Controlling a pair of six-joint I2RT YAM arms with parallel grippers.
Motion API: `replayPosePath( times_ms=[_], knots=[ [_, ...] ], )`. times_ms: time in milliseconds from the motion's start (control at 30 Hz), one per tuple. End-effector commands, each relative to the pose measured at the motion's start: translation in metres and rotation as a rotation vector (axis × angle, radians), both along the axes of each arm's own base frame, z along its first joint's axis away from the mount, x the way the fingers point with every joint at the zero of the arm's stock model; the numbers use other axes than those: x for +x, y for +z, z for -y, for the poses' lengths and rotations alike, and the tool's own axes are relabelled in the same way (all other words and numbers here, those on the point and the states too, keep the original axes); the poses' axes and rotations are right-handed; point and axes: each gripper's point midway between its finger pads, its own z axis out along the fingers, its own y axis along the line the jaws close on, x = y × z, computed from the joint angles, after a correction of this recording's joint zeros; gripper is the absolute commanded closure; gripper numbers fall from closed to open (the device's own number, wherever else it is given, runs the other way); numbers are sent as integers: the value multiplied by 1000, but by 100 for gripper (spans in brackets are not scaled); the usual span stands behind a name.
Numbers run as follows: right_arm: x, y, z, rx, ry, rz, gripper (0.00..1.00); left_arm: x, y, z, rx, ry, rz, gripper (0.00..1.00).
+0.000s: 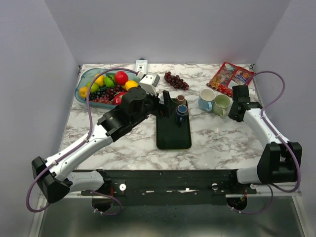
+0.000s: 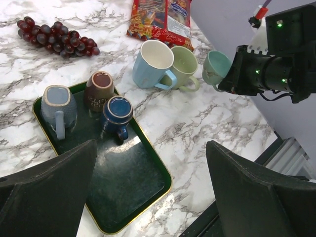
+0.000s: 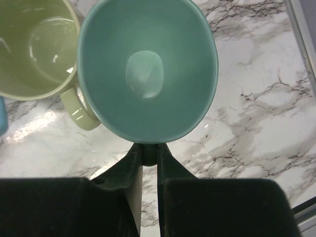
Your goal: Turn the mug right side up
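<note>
Teal mug (image 3: pixel 147 69): centre of the right wrist view, mouth facing that camera, so I see its inner base. It sits at upper right in the left wrist view.
Right gripper (image 3: pixel 149 150): jaws narrow, pinched on the teal mug's handle.
Table contact: I cannot tell whether the teal mug touches the marble.
Green mug (image 3: pixel 34 44): upper left, just beside the teal mug, mouth up.
Light blue mug (image 2: pixel 150 64): touching the green mug, on its left.
Left gripper (image 2: pixel 152 148): spread wide, holding nothing, above the tray (image 2: pixel 128 182).
Tray load: grey mug (image 2: pixel 58 106), brown mug (image 2: pixel 98 89) and dark blue mug (image 2: pixel 117 112), clustered at its upper-left end.
</note>
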Motion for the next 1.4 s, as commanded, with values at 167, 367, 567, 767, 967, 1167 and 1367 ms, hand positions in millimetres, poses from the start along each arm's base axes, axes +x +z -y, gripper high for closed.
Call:
replayPosePath(
  times_ms=[167,367,567,767,967,1167,1367],
  knots=[
    [29,-32,13,-49,31,-55,99,9,-11,-4,-16,-47,-38,1],
    [36,-49,15,-62,37,-111,99,17,-20,-6,-8,-53,-66,1],
    [26,-54,19,-58,-33,-144,79,22,-31,-4,6,-54,-103,1],
    [20,-46,17,-38,-49,-122,62,24,-46,-1,24,-59,-143,1],
    [11,-34,14,-19,-61,-107,51,25,-62,-3,55,-57,-160,1],
    [4,4,2,38,-5,-52,29,28,-86,-4,115,-41,-222,1],
    [-18,40,-37,220,136,96,21,28,-118,15,136,-54,-302,1]
  ],
)
